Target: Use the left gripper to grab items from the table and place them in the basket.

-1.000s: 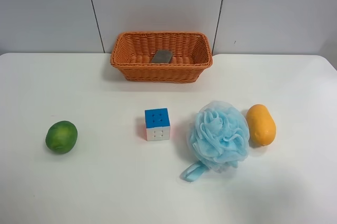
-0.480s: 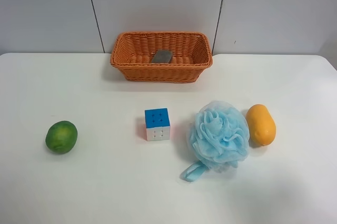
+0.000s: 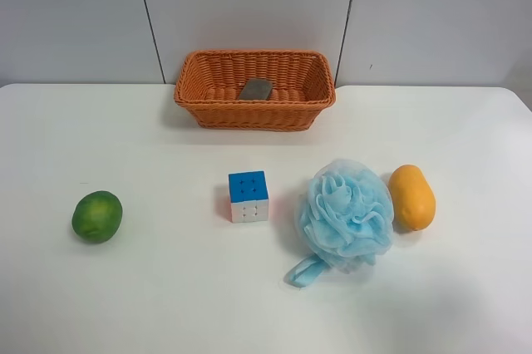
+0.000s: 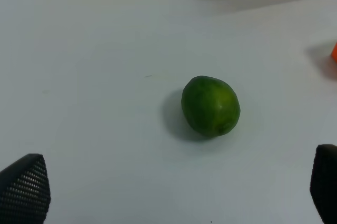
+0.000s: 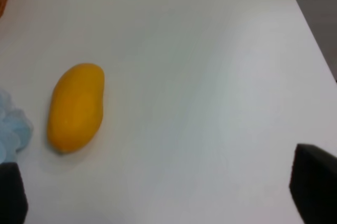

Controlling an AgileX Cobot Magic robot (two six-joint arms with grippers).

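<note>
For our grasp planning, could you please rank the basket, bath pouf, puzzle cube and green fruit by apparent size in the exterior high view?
1. basket
2. bath pouf
3 and 4. green fruit and puzzle cube look alike; not ranked.

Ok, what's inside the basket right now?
One grey block lies on the floor of the basket. The near wall hides the front strip of the floor, so anything lying low there can't be seen.
</note>
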